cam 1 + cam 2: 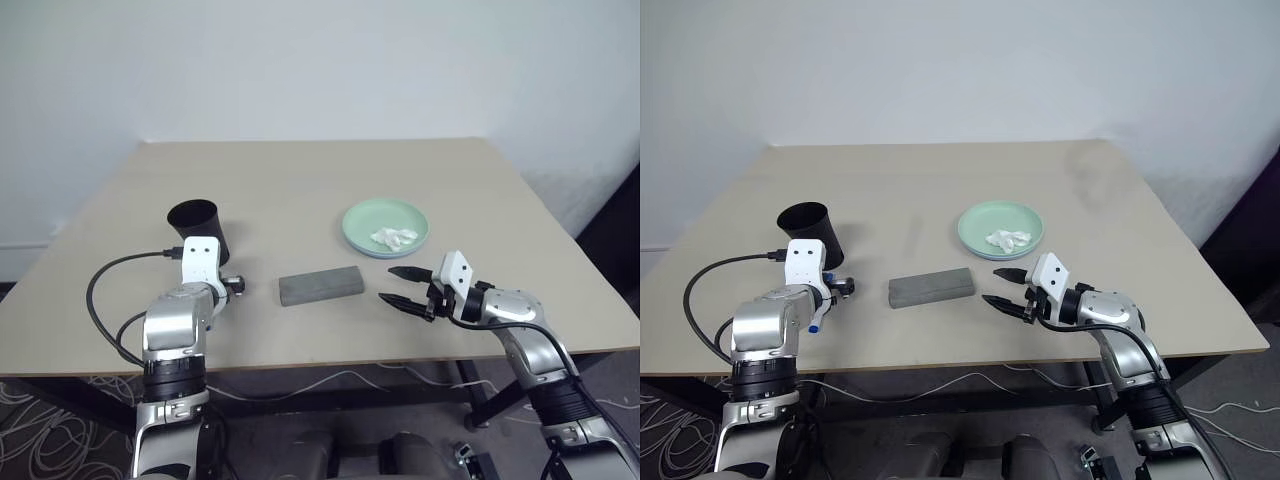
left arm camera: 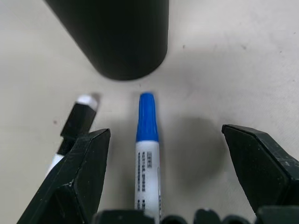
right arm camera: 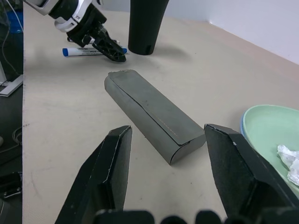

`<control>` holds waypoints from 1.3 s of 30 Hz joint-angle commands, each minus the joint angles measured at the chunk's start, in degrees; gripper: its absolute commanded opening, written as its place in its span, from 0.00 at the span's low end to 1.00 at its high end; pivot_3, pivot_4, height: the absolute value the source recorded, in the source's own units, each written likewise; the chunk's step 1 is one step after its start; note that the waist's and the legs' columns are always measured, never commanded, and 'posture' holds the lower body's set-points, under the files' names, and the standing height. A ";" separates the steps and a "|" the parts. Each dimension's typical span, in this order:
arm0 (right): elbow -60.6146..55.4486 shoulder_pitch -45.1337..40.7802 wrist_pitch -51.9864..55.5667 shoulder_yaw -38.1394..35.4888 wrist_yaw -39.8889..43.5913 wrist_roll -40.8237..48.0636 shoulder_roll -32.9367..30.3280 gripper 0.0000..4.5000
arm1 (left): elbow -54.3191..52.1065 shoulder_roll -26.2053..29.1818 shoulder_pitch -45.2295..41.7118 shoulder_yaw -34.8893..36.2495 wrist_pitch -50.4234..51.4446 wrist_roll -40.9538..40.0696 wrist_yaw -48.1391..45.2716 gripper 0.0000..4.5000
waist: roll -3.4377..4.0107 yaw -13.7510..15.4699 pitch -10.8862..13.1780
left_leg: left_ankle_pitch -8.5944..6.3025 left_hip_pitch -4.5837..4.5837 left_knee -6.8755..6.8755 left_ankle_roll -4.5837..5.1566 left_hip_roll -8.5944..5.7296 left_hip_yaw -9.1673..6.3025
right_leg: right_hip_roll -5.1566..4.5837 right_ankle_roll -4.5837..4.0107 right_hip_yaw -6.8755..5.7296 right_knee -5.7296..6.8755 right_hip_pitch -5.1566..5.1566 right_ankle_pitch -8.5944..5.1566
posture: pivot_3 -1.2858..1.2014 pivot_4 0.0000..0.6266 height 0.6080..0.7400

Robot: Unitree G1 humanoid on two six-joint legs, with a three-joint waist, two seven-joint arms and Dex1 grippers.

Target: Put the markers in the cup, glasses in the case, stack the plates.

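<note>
Left gripper [image 2: 163, 177] was wide open over the blue marker [image 2: 147, 154], not touching; right gripper [image 3: 168, 177] open, empty.

On the beige tabletop [image 1: 300, 190], the grey oblong felt case [image 1: 320, 287] lies between the tall black tapered cup [image 1: 197, 227] on its left and the stacked round plastic plates [image 1: 385, 226] behind it to the right. A crumpled white tissue [image 1: 393, 237] sits on the top plate. Two slim white-bodied markers [image 2: 146, 154] lie side by side just before the cup.

Light: bright and even, soft, coming from above.
Shadows: a faint dark patch on my tan wooden table [image 2: 219, 56], beside the tall black plastic cup [image 2: 117, 32].
Blur: that cup looks fuzzy close up.
</note>
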 commanded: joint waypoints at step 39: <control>1.10 -3.94 -1.69 -0.80 -0.33 -0.01 0.12 0.60 | 33.17 11.36 -18.61 -5.42 -80.22 -0.87 -5.02 0.02 | 0.01 0.10 0.00 | 0.01 -0.08 -0.17 -0.01 -0.03 0.12 | -0.06 0.05 0.04 -0.10 -0.11 0.03 | 0.52 0.00 0.98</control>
